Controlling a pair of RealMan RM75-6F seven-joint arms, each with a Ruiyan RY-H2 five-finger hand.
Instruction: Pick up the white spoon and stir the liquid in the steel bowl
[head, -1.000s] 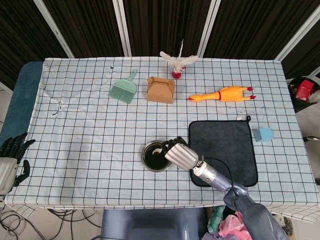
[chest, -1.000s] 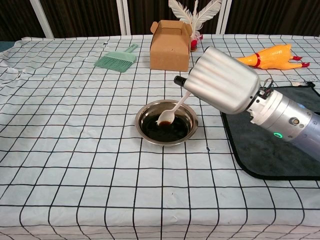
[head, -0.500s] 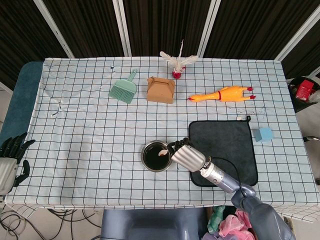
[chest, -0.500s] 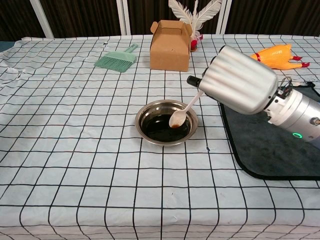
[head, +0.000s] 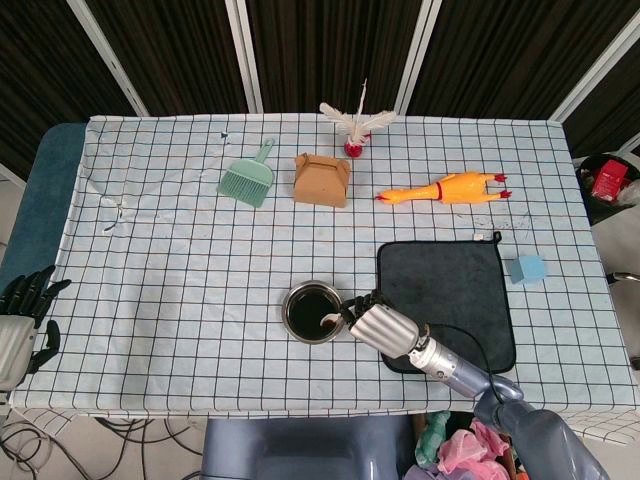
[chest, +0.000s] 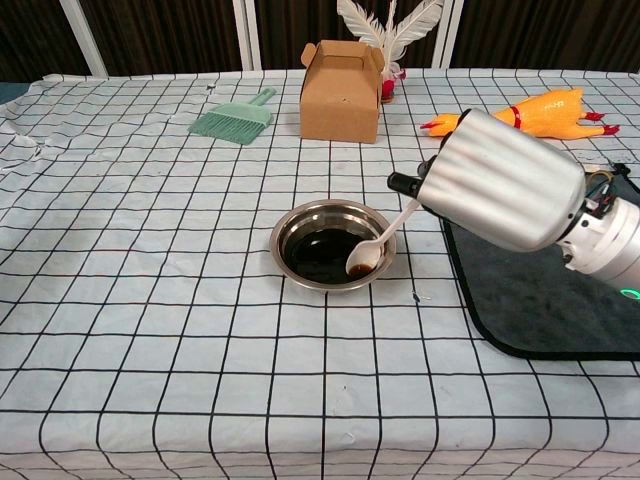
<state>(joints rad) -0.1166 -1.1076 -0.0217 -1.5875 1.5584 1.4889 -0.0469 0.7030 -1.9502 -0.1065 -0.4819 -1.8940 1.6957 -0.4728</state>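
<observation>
The steel bowl (head: 311, 312) (chest: 333, 245) holds dark liquid and stands near the table's front middle. My right hand (head: 381, 327) (chest: 505, 181) sits just right of the bowl and holds the white spoon (chest: 379, 243) (head: 328, 321) by its handle. The spoon slants down to the left, its scoop stained brown and low over the bowl's near right side. My left hand (head: 22, 318) rests off the table's left edge with fingers apart, holding nothing.
A dark mat (head: 445, 300) (chest: 560, 300) lies right of the bowl under my right forearm. At the back are a green brush (head: 247, 179), a cardboard box (head: 322, 179), a feather shuttlecock (head: 355, 127) and a rubber chicken (head: 445, 188). A blue block (head: 527, 269) sits far right.
My right hand has drawn toward the front right, carrying the spoon's scoop from the bowl's middle across to its near right side.
</observation>
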